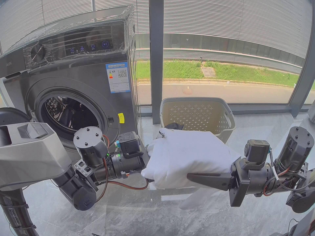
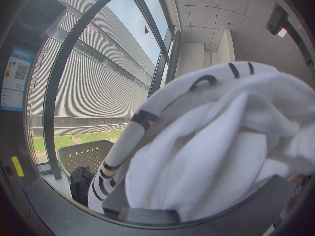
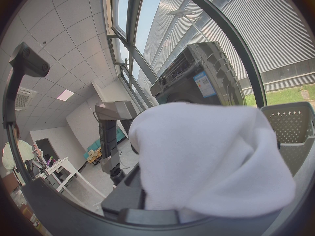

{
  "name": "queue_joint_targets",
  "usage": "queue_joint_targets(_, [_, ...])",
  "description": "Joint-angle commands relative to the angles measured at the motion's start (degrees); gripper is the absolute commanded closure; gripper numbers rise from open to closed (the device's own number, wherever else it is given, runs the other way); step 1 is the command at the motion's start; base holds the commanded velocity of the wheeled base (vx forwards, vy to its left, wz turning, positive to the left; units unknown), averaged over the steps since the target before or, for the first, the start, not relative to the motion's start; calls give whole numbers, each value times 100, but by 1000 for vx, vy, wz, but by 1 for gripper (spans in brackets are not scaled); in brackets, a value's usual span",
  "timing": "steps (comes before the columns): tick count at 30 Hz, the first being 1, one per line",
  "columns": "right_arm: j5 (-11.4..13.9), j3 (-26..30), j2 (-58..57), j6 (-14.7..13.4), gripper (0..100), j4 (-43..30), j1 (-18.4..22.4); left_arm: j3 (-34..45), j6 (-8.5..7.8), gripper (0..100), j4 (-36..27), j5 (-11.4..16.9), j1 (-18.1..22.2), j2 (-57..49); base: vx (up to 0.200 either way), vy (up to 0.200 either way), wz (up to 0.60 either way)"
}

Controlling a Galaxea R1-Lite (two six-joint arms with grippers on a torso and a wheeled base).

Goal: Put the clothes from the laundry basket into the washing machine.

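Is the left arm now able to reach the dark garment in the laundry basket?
Probably not: the left pincer holds the white garment together with the right pincer, and that bundle hangs before the laundry basket.

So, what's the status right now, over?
Holding: left gripper and right gripper shut on white garment, aloft between them. The washing machine stands open, nothing blocking. One dark item in laundry basket.

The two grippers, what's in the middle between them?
The white garment fills the stretch between the left gripper and the right gripper, bunched up off the floor. The head view shows it.
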State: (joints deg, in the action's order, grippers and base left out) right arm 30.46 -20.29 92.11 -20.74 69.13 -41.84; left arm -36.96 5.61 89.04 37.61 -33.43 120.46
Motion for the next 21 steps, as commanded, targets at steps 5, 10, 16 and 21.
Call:
queue_joint_targets(5, [-5,-116,26,8,100,4,158,567,-60,0,78,335,56,-5,0,0,0])
queue_joint_targets(10, [39,-336,79,8,100,4,106,629,-306,0,61,590,3,48,0,0,0])
queue_joint_targets(16, [47,-432,88,-9,100,4,35,655,-350,0,61,625,-41,110,0,0,0])
queue_joint_targets(21, [47,-432,70,-27,100,4,35,725,-420,0,61,739,-59,119,0,0,0])
